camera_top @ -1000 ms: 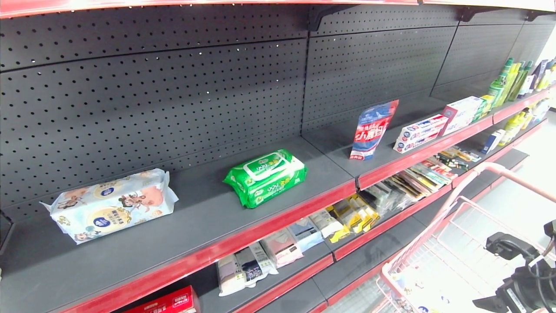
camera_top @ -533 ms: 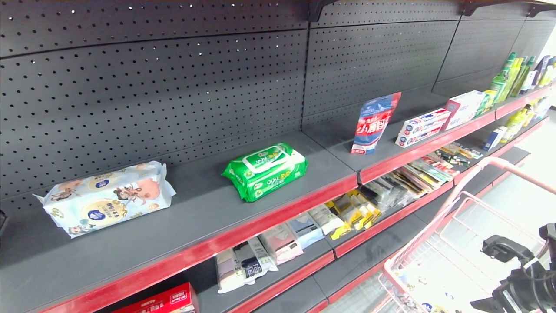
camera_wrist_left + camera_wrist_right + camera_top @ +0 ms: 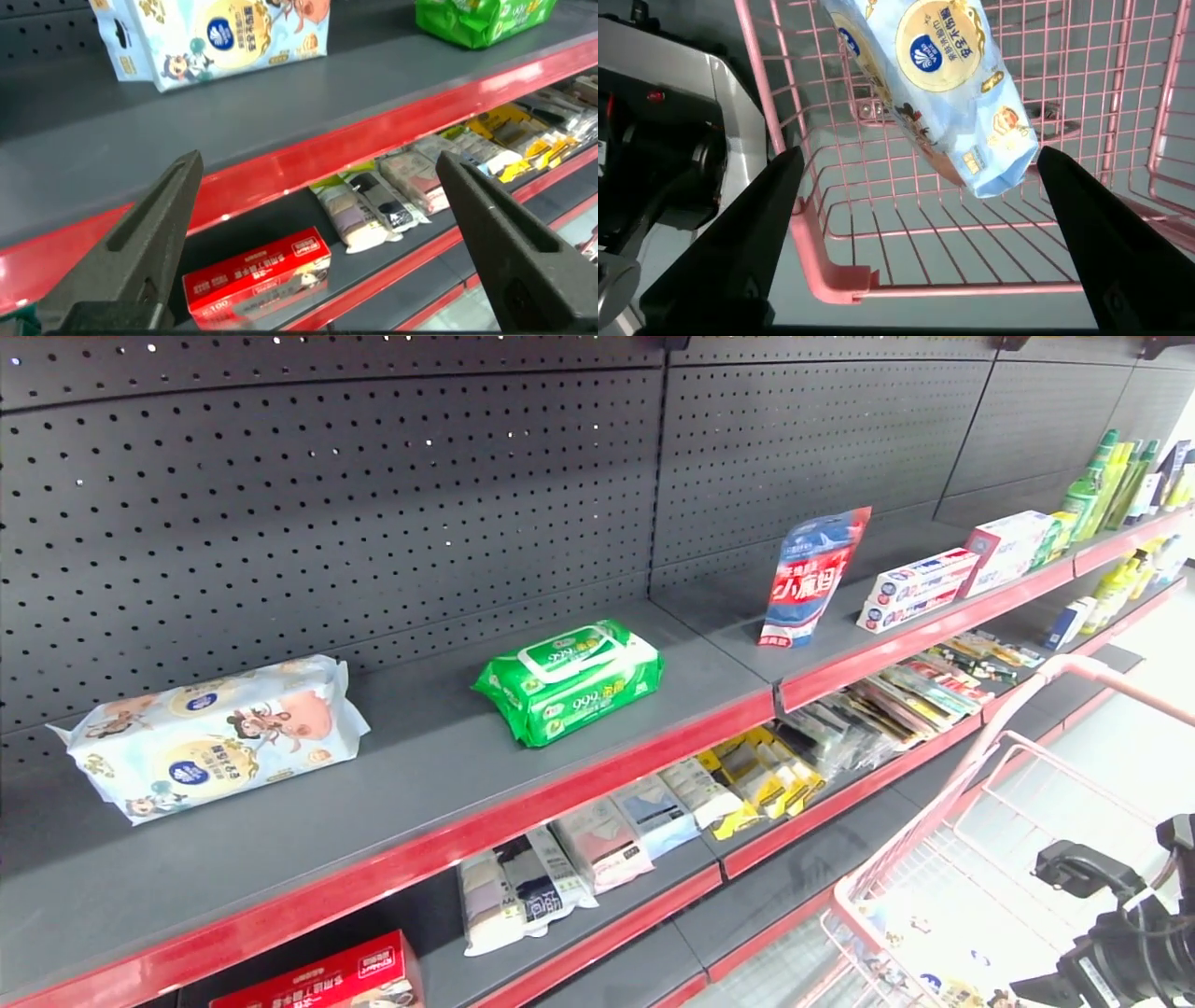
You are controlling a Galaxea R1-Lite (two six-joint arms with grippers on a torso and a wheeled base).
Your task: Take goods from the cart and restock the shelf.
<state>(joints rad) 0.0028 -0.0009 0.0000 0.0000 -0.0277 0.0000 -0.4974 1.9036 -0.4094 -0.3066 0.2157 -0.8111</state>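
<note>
My right gripper [image 3: 920, 252] hangs open over the pink wire cart [image 3: 878, 224]. A light blue pack of wipes [image 3: 943, 84] lies in the cart ahead of its spread fingers, untouched. In the head view the cart [image 3: 943, 821] stands at the lower right, with my right arm [image 3: 1111, 933] above it. My left gripper [image 3: 318, 252] is open and empty, facing the red edge of the shelf [image 3: 280, 159]. On that shelf lie a matching light blue pack [image 3: 205, 737] and a green wipes pack [image 3: 569, 681].
Farther right on the shelf stand a blue-red pouch [image 3: 812, 577], toothpaste boxes [image 3: 920, 588] and green bottles [image 3: 1106, 476]. The lower shelf holds a red box [image 3: 257, 280] and several small packets [image 3: 597, 849]. Bare shelf board lies between the two wipes packs.
The whole head picture has shifted: the camera has tilted down, so the shelf goods sit higher in it. The right arm holds about the same place over the cart.
</note>
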